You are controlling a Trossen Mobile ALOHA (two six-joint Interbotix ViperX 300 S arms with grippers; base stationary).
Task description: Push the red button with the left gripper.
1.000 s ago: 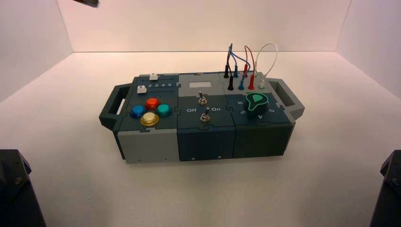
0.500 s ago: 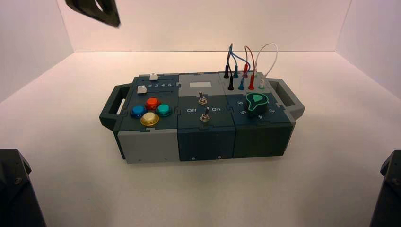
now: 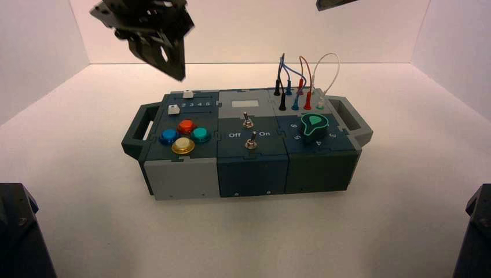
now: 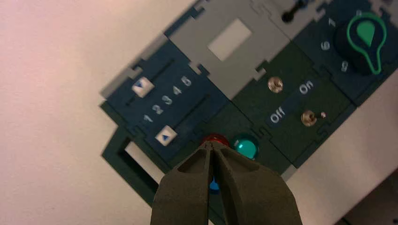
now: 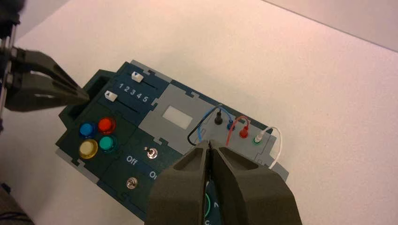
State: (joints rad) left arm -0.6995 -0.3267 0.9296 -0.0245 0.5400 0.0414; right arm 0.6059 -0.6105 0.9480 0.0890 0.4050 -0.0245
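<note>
left gripper (image 3: 173, 68): up in the air above and behind the box's left end, touching nothing; fingers pressed together tip to tip, holding nothing
red button (image 3: 186, 126): top of the box, left module, back one of a four-button cluster; untouched, well below the left gripper
neighbours: blue button (image 3: 169, 136) on its left, teal button (image 3: 201, 135) on its right, yellow button (image 3: 183, 145) in front
left wrist view: fingertips (image 4: 212, 146) overlap the red button's near edge, teal button just beside
box (image 3: 179, 176): sits on the white table (image 3: 376, 220), handles at both ends
sliders: two white slider caps (image 5: 111, 96) behind the buttons, the front one at the "1" end of a 1-5 scale, the rear one a little further along
middle module: two toggle switches (image 3: 251, 141), lettered Off / On
right module: green-marked knob (image 3: 313, 126), plugs with looped wires (image 3: 301, 87) behind it
right gripper (image 5: 210, 145): high over the box's right-rear part, fingers closed tip to tip, holding nothing
</note>
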